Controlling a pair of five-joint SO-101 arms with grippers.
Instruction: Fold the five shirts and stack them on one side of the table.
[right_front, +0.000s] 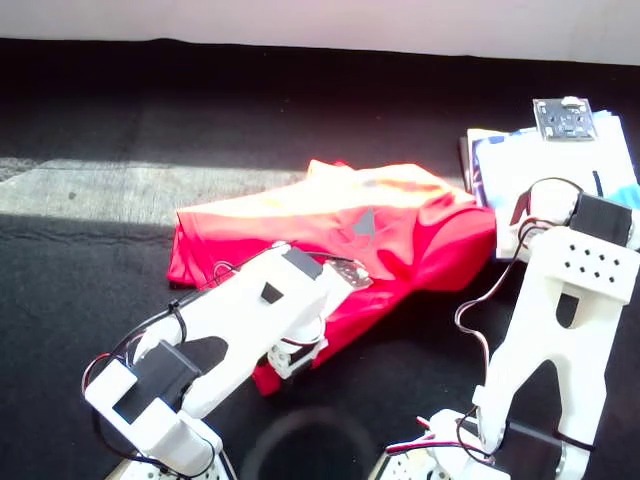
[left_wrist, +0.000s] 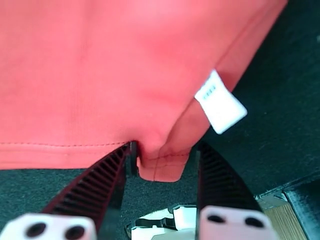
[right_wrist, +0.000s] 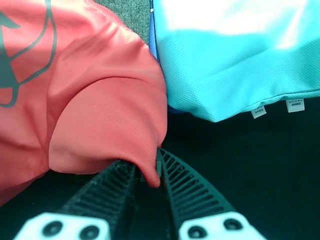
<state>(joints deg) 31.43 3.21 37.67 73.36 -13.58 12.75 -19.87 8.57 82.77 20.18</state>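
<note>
A red shirt (right_front: 330, 225) with a dark emblem lies crumpled across the middle of the black table. My left gripper (right_front: 345, 275) sits at the shirt's near edge. In the left wrist view it (left_wrist: 165, 150) is open around a bunched hem corner of the red shirt (left_wrist: 100, 75), beside a white tag (left_wrist: 220, 102). My right gripper (right_front: 505, 238) is at the shirt's right end, next to the stack. Seen from the right wrist, this gripper (right_wrist: 150, 167) is shut on a rounded fold of the red shirt (right_wrist: 105, 115).
A stack of folded shirts (right_front: 560, 165), white and light blue, lies at the back right. Its light blue shirt (right_wrist: 235, 60) almost touches the red one. A sunlit strip (right_front: 90, 190) crosses the table's left.
</note>
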